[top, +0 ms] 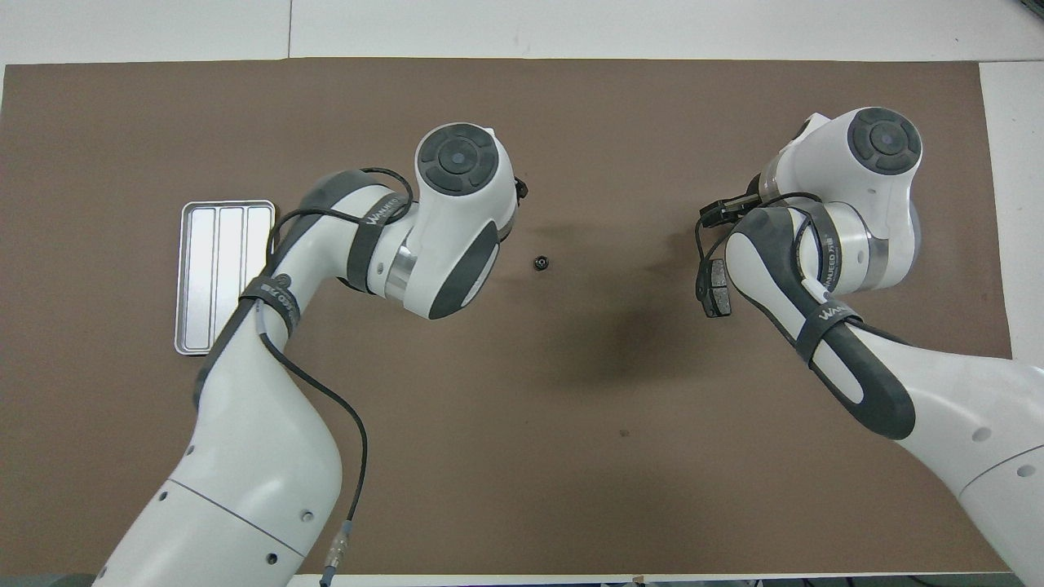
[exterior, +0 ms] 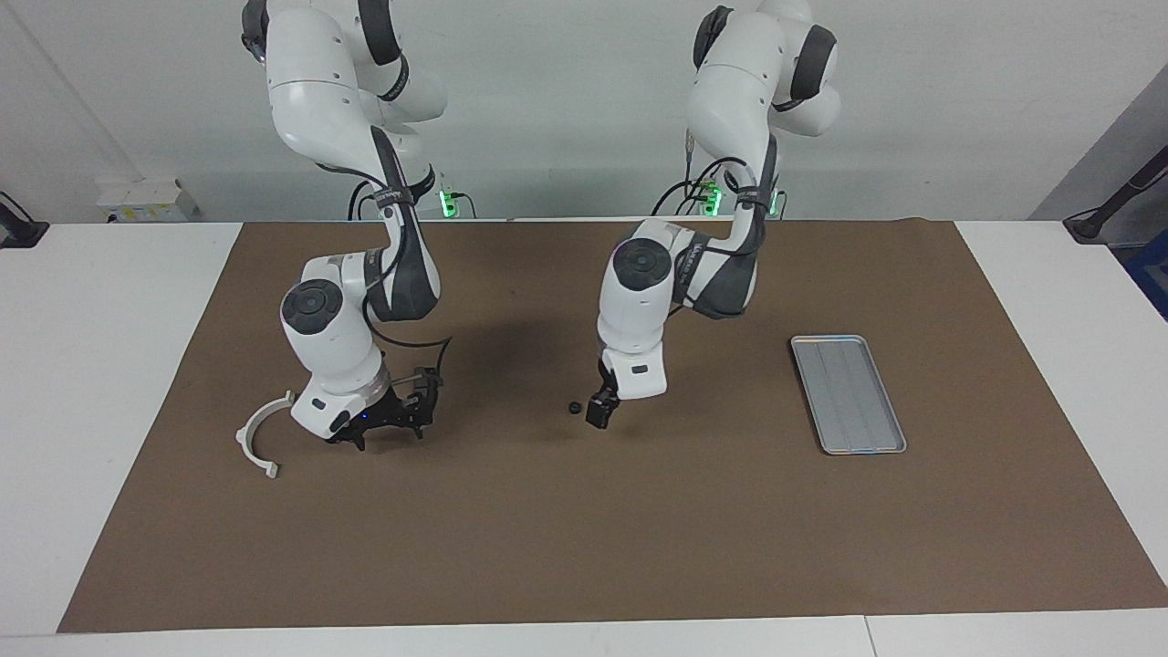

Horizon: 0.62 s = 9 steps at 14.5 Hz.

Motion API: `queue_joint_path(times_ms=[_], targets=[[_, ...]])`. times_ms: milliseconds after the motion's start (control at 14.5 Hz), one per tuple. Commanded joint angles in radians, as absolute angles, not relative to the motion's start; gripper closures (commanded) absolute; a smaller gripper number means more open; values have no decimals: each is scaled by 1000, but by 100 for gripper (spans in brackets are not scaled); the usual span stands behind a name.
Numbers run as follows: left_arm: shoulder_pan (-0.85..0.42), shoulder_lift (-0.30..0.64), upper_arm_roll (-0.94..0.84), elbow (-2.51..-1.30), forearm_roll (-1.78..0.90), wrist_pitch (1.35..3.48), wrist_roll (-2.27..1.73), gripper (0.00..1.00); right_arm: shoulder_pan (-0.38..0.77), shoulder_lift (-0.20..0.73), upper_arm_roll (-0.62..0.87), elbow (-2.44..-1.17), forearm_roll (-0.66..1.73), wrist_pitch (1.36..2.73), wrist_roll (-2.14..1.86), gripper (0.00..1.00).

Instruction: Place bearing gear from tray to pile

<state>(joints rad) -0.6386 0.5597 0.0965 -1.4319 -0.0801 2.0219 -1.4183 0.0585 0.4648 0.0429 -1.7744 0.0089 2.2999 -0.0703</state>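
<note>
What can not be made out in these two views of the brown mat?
- Small black ring-shaped part: too small in both views to tell teeth or bore.
- White semicircular plastic bracket: hidden under the right arm in the overhead view.
- Dark grey flat plate: half covered by the right arm in the overhead view, screened by the right gripper in the facing view.
- Silver-grey ridged metal tray: one edge covered by the left arm, overhead view.

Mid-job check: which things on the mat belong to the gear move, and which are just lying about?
Job:
- small black round bearing gear, on the mat
- flat silver-grey ridged metal tray
- pile: dark grey brake-pad plate
- left gripper, open beside the gear

Lying about:
- white semicircular plastic bracket
</note>
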Motion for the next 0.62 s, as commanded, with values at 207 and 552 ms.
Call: queue_joint_path(times_ms=[207, 552], targets=[[-405, 286, 118, -1577, -87, 1823, -1004, 0, 195, 451, 46, -1758, 28, 2296, 165, 3], [-236, 173, 120, -1634, -87, 1698, -662, 0, 351, 463, 44, -1764, -41, 2302, 433, 4]])
